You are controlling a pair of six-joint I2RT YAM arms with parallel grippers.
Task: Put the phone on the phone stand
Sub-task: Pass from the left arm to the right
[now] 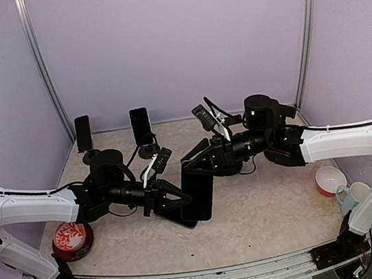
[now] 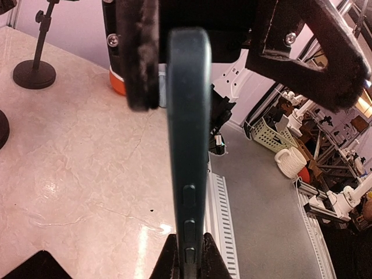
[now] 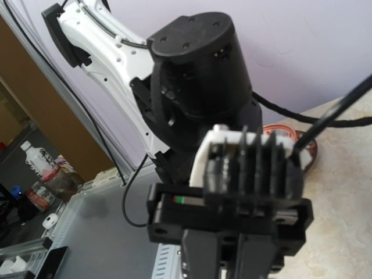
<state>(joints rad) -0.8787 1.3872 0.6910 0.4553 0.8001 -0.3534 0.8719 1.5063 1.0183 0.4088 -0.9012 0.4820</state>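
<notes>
The phone [image 1: 199,192], a dark slab in a dark blue case, is held off the table at mid-table. My left gripper [image 1: 180,199] is shut on its lower end. The left wrist view shows the phone [image 2: 189,133] edge-on with its side buttons, pinched in my left gripper [image 2: 190,264]. My right gripper [image 1: 199,162] is open and straddles the phone's upper end; one of its fingers [image 2: 139,58] is close beside the phone and the other stands well off it. Two phone stands [image 1: 148,149] at the back left each carry a dark phone. The right wrist view shows only the left arm's wrist, not the phone.
A red round tin [image 1: 72,239] sits at the near left. An orange-and-white cup [image 1: 330,180] and a white mug [image 1: 356,193] stand at the right edge. My right arm's wrist camera [image 1: 204,117] with a cable rises at the back centre. A stand's round base [image 2: 35,74] is on the table.
</notes>
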